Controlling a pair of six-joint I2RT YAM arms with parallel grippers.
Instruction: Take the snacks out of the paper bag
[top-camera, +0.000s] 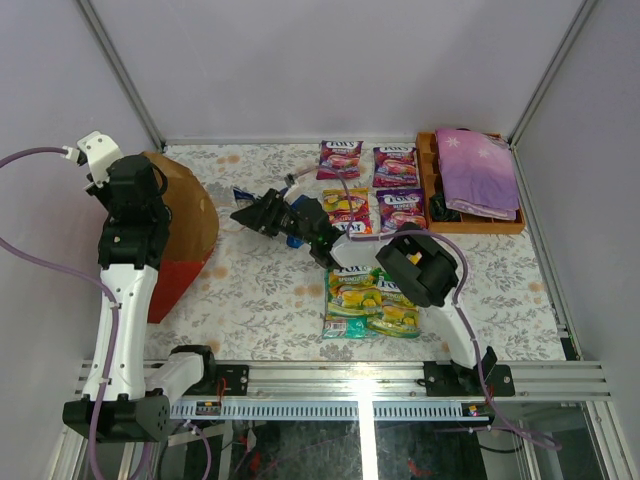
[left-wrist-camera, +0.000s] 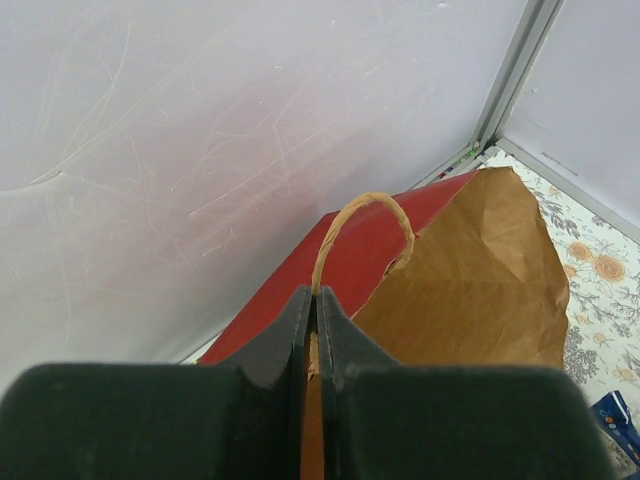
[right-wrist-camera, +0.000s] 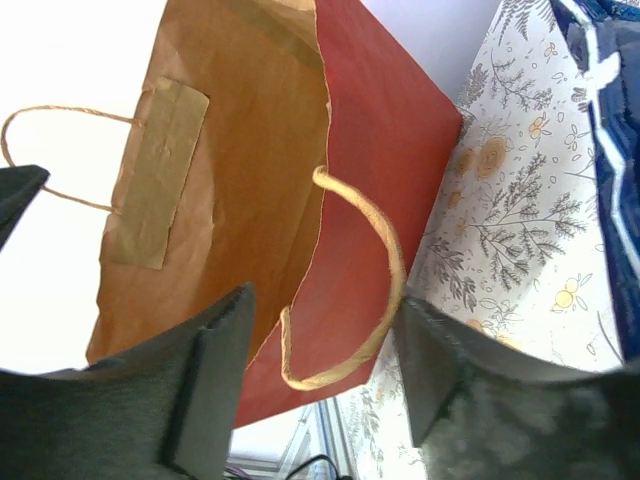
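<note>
The red paper bag (top-camera: 185, 235) lies on its side at the left, its brown inner side showing. My left gripper (left-wrist-camera: 315, 295) is shut on one of the bag's cord handles (left-wrist-camera: 365, 225). My right gripper (top-camera: 252, 213) stands open at the bag's mouth. The bag's other cord handle (right-wrist-camera: 372, 300) hangs between its fingers and touches the right one. A blue Doritos bag (right-wrist-camera: 610, 150) lies on the table just beside it. Purple pouches (top-camera: 395, 165), an orange one (top-camera: 347, 210) and green-yellow ones (top-camera: 365, 300) lie on the table.
A brown wooden tray (top-camera: 428, 170) at the back right holds a folded purple cloth (top-camera: 475, 170). White walls close in behind and left of the bag. The right arm reaches across the pouches in the middle.
</note>
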